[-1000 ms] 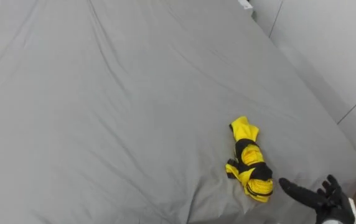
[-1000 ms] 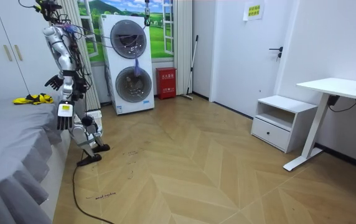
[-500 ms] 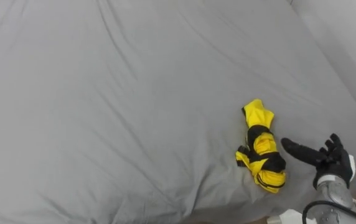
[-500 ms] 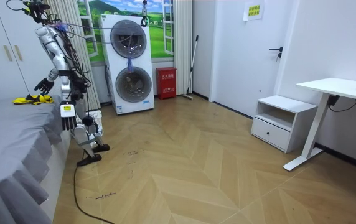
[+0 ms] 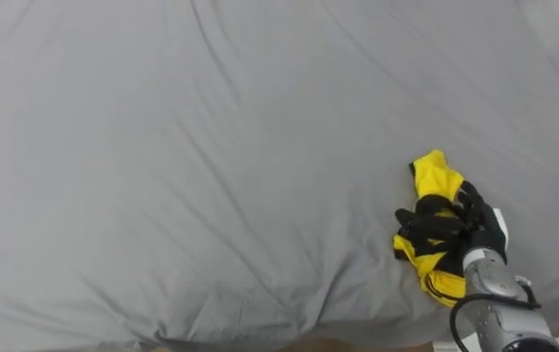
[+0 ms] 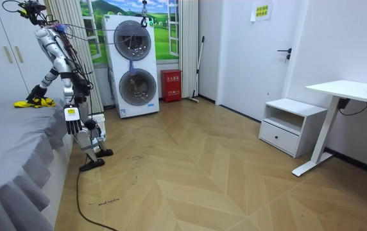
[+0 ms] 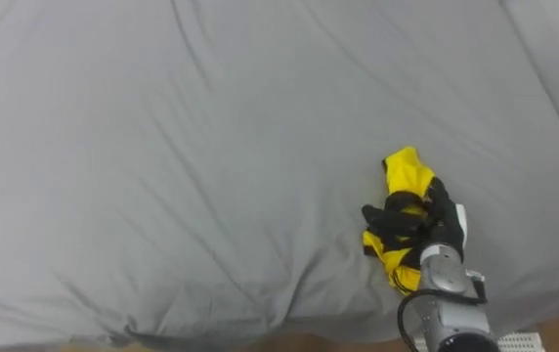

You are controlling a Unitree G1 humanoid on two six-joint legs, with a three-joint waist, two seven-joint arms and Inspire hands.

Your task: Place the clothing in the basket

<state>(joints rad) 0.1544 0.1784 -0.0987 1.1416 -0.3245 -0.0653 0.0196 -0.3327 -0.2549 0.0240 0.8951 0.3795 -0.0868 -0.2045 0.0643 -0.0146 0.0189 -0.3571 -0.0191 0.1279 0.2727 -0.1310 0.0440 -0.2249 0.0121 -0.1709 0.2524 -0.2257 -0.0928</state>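
As we stand at the edge of the bed, our left hand (image 6: 73, 126) hangs at our side. Our right hand (image 5: 475, 228) rests on the yellow-and-black garment (image 5: 434, 174), its fingers spread and bent over the dark middle. We cannot tell whether they grip the cloth. The garment lies bunched on the grey bed sheet (image 5: 211, 147), which spreads creased beyond it.

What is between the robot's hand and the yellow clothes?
Nothing: in the left eye view the right hand rests directly on the yellow clothes, on the bed.
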